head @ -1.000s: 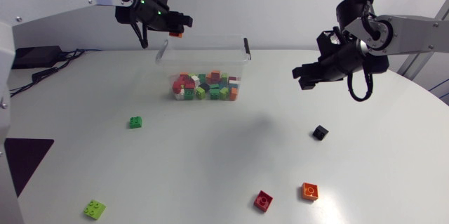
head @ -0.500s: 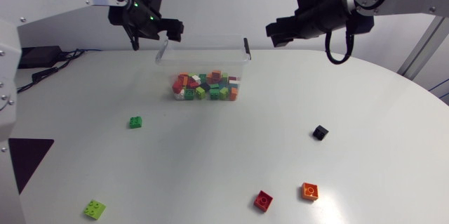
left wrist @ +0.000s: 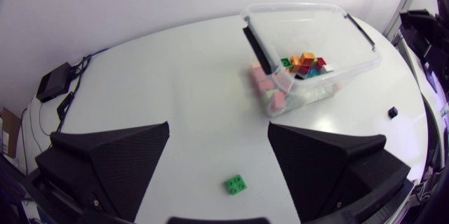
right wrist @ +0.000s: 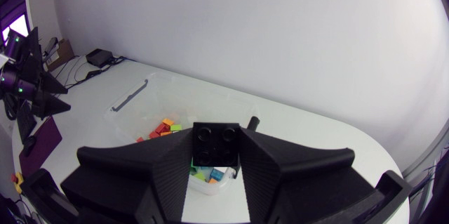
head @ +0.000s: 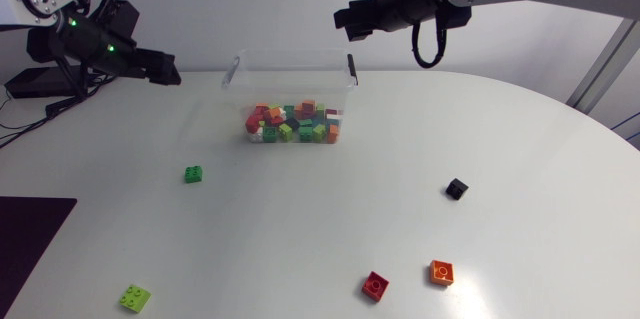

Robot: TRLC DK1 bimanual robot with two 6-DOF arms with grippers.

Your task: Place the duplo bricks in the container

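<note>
Right tool (right wrist: 215, 155) with brick (right wrist: 215, 140) over table (head: 300, 239)

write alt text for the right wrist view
The right gripper holds a black brick between its two fingers, with a clear container partly filled with coloured bricks just ahead of it on a white table. The left gripper hangs to the left of the container.

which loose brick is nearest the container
the dark green brick; the lime brick, red brick, orange brick and black brick lie farther from the container
</note>
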